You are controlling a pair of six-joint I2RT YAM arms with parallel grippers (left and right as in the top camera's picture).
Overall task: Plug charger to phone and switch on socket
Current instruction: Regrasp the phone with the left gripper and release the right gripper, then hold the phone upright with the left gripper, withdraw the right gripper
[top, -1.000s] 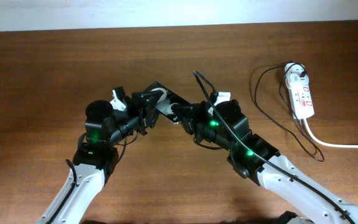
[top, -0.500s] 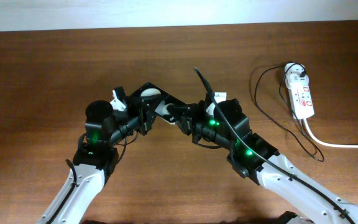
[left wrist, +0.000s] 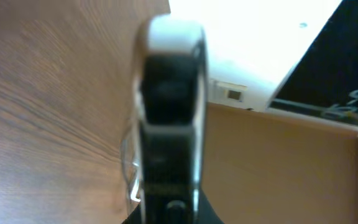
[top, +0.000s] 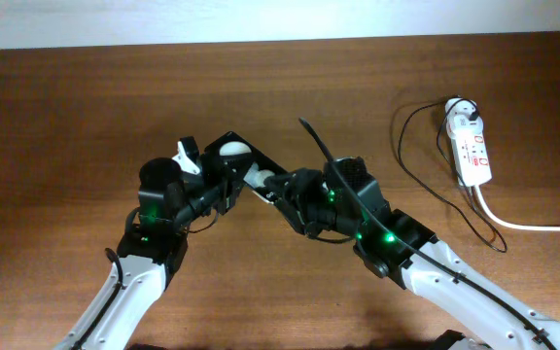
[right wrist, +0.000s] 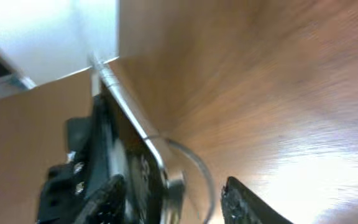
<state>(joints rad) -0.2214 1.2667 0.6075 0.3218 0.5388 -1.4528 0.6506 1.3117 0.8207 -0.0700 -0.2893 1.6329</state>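
Observation:
The black phone (top: 224,143), two white patches showing, is held up off the table with its broad face upward. My left gripper (top: 225,181) is shut on it; in the left wrist view the phone (left wrist: 166,124) fills the middle, edge-on between the jaws (left wrist: 166,214). My right gripper (top: 282,187) is at the phone's other end. In the right wrist view its fingers (right wrist: 173,199) are spread wide around the phone's edge (right wrist: 126,162) and the charger's small plug tip (right wrist: 178,186). The black charger cable (top: 321,146) crosses the right arm. Its white adapter (top: 460,109) sits in the white socket strip (top: 474,156).
The socket's thick white cord (top: 528,226) runs off to the right edge. A loop of thin black cable (top: 411,175) lies left of the strip. A pale wall runs along the table's far edge.
The right gripper has moved down and opened. The phone has barely turned; its white patches still face up. The raised cable end has shifted left.

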